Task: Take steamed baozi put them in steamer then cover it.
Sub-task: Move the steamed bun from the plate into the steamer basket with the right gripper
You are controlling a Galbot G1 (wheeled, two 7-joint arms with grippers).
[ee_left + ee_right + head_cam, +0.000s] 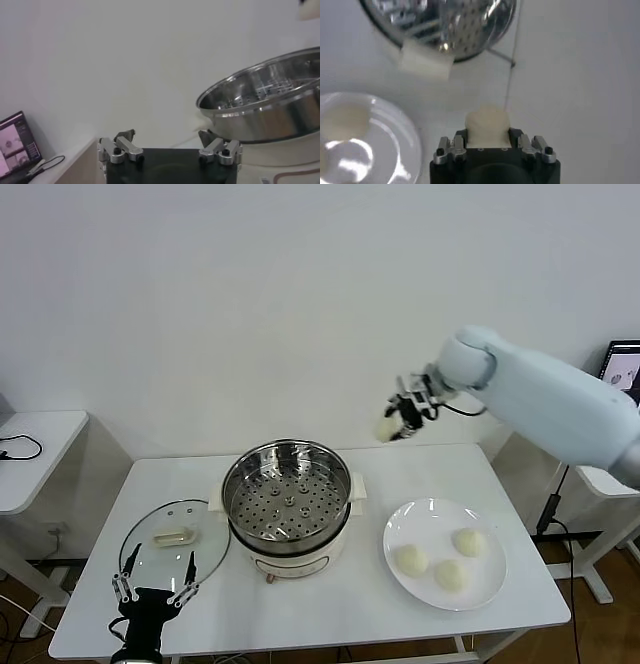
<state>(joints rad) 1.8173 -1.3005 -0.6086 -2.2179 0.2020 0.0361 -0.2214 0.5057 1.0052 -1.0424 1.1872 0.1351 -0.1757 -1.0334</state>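
Right gripper [398, 424]: raised in the air behind the tabletop's far edge, to the right of the steamer, pinching one baozi between its jaws.
Held baozi [487, 124]: cream-white, wedged between the right gripper's two sides in the right wrist view, its rounded end sticking out past them; in the head view it shows as a pale lump at the gripper's tip, clear of the tabletop.
Right arm: white, reaching in from the right side across the space above the plate.
Steamer [287, 494]: shiny perforated steel basket on a cream-white pot base, near the middle of the tabletop, uncovered, with no bun inside.
Plate [492, 582]: flat, white, right of the steamer, near the tabletop's front right.
Baozi on plate [411, 559]: three buns, one toward the steamer side, one further back, one nearer the front; they sit close together but apart.
Cover [175, 544]: clear glass lid with a cream-white handle, lying flat on the tabletop just left of the steamer, its rim by the pot base.
Left gripper [155, 579]: raised in the air at the tabletop's front left, jaws spread wide, holding nothing, its tips over the cover's near edge.
Tabletop [330, 614]: white, carrying the steamer, cover and plate.
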